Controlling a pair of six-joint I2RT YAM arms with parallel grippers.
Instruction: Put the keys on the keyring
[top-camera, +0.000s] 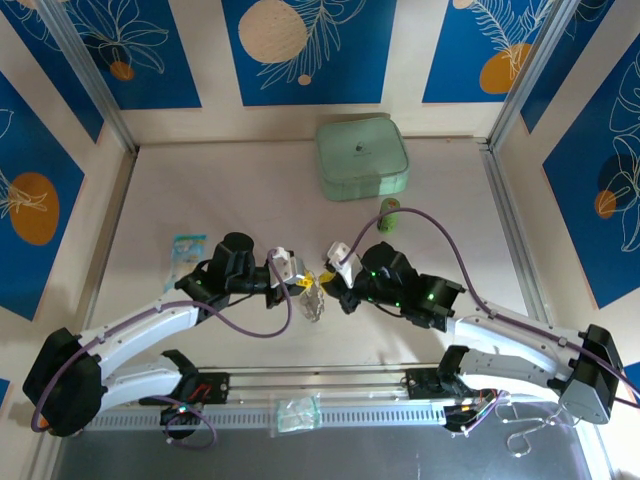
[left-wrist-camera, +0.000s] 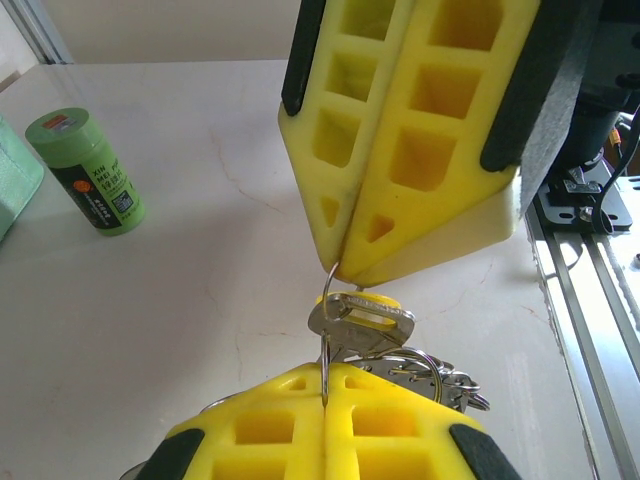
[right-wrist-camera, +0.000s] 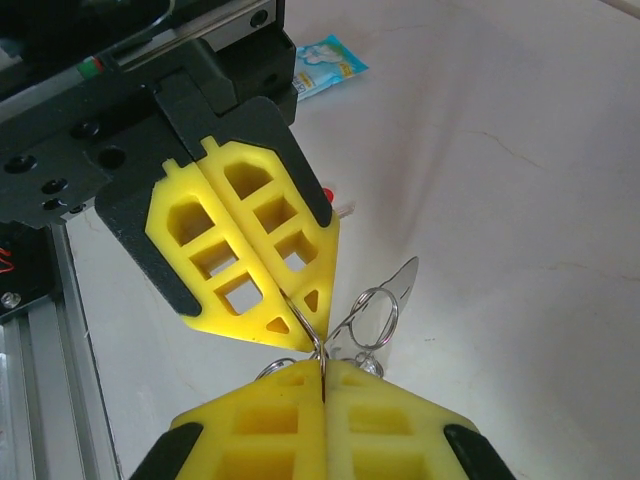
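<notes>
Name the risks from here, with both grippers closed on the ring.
1. The left gripper and the right gripper pinch the same thin wire of the keyring, with their tips almost touching. An uneven pull or twist could bend the wire or let it slip from one pair of pads.
2. The yellow-headed key hangs right between the tips. A jolt might jam it against the pads or knock it loose.
</notes>
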